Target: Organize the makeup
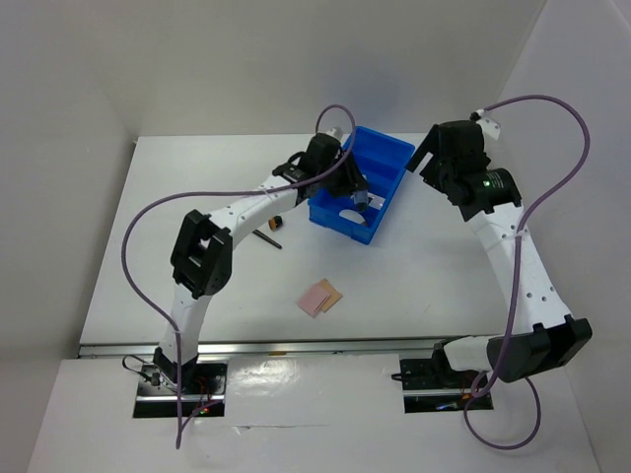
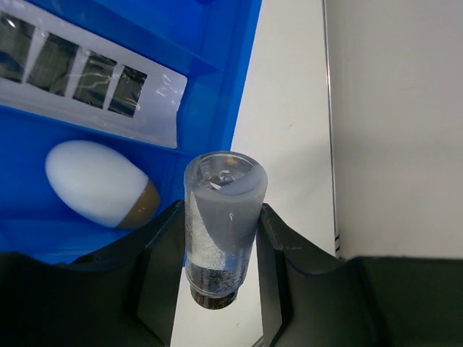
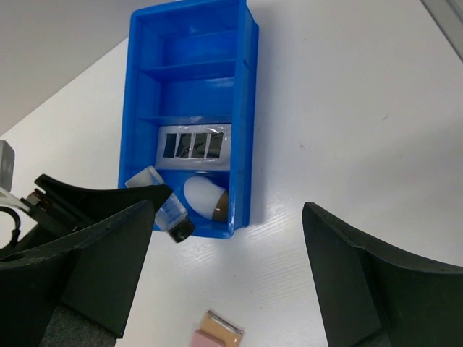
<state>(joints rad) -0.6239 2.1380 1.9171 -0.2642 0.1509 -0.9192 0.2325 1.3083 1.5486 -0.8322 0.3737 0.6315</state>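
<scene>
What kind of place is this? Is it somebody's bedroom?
Probably a robot test lab, not a bedroom: a left arm and right arm bolted to a white table, plain white walls boxing it in, and purple cables looping off the arms.

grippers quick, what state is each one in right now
left gripper: closed, holding a clear tube
right gripper: open, holding nothing
</scene>
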